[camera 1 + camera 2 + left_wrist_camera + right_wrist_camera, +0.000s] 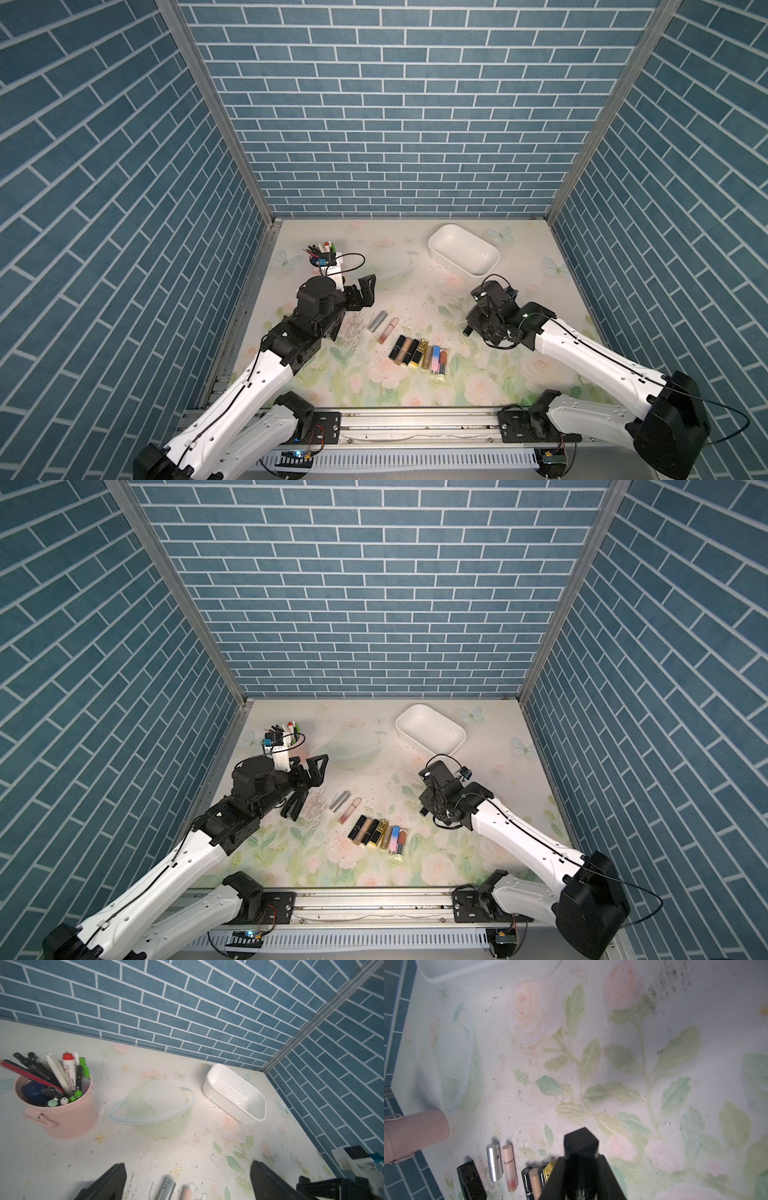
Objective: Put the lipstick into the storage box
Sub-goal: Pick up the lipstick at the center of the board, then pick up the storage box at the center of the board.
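Note:
The white storage box (pixel 441 254) (pixel 409 732) stands with nothing in it at the back right of the flowered table; it also shows in the left wrist view (pixel 216 1093). My right gripper (pixel 470 329) (pixel 581 1159) hovers in front of the box, shut on a black square-ended lipstick (pixel 581 1142). A row of several lipsticks (pixel 419 353) (pixel 380 833) lies mid-table. A silver tube (pixel 377 321) (pixel 167 1188) and a pink gloss (pixel 387 330) (pixel 188 1193) lie beside the row. My left gripper (pixel 305 789) (pixel 187 1184) is open high over the table near these two, holding nothing.
A pink pen cup (pixel 328 259) (pixel 60 1113) full of pens and markers stands at the back left, behind my left arm. Dark scuff marks on the table top are next to the silver tube. Blue brick walls close in three sides.

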